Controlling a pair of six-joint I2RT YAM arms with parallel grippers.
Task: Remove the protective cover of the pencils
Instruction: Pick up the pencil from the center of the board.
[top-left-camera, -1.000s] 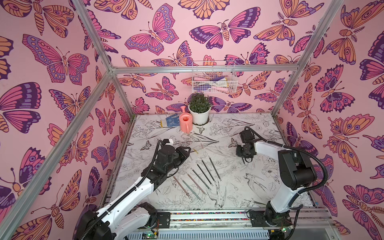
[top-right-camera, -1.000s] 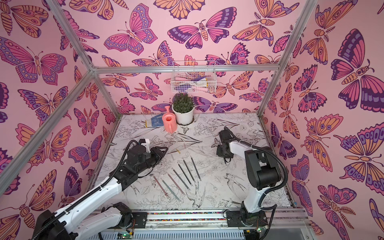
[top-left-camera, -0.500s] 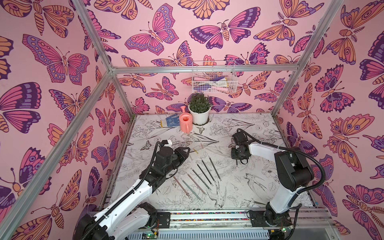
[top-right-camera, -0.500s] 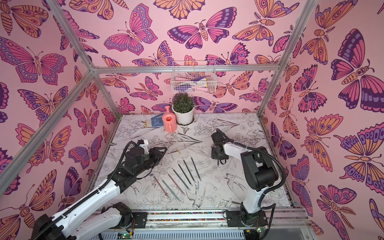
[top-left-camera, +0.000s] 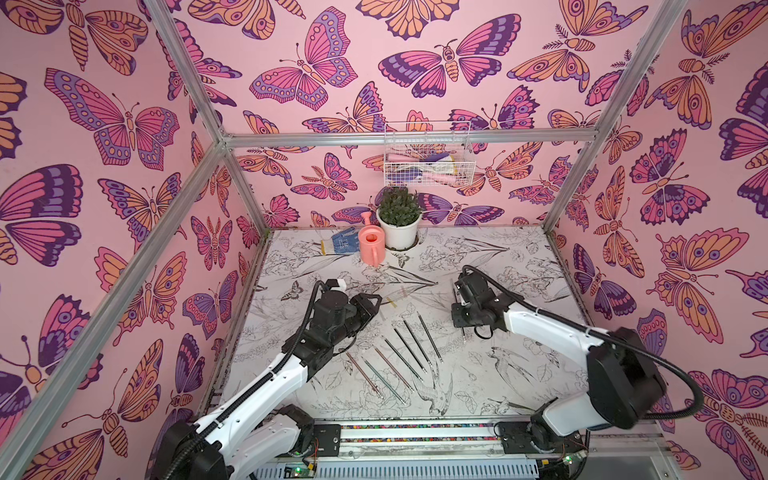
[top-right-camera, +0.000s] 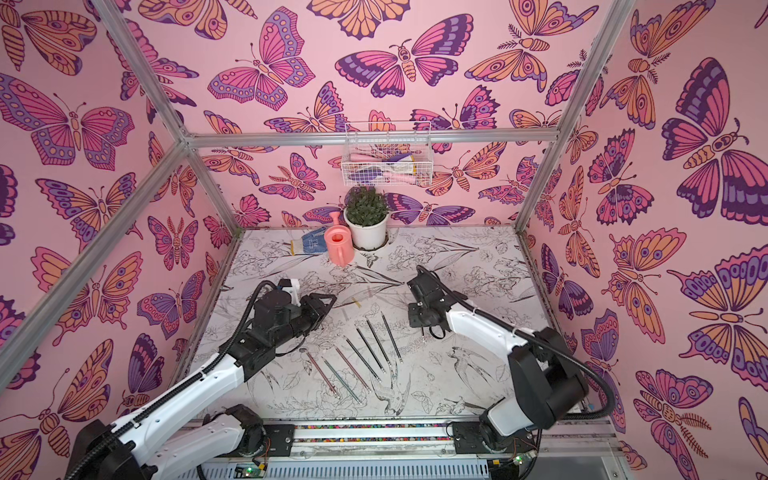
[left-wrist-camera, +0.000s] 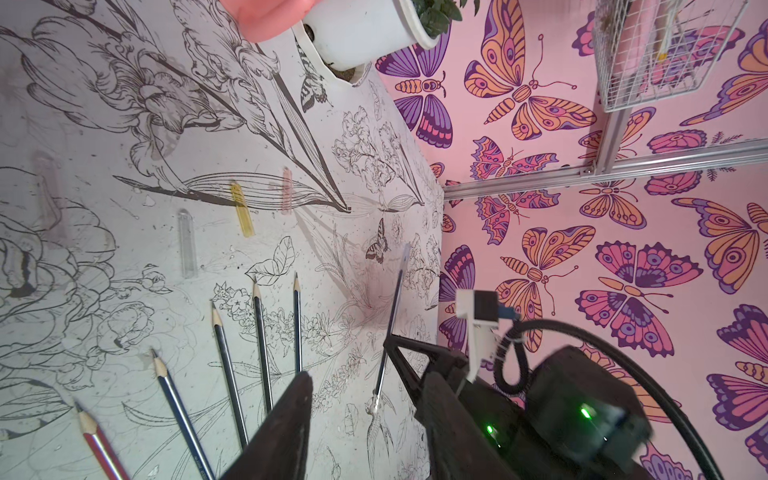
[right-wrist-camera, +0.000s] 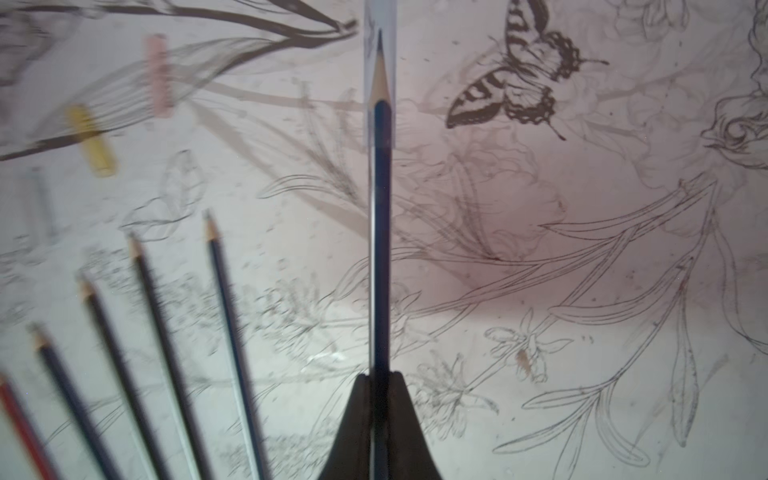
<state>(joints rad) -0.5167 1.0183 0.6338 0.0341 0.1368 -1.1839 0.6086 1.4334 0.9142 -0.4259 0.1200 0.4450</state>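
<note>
Currently, bench (top-left-camera: 498, 374) carries the other pencils (left-wrist-camera: 297, 324) fanned near its front edge, visible tips bare. Right gripper (right-wrist-camera: 381, 376): jaws clamped on the held pencil (right-wrist-camera: 381, 249), just beside the fan. Left gripper (top-left-camera: 376, 300): jaws part open, empty. Judgement: pinch the clear cover (right-wrist-camera: 380, 50) on its tip, pull straight along the shaft, no twisting. Cover's far end is cut off in the right wrist view; in both top views, too small to see.
</note>
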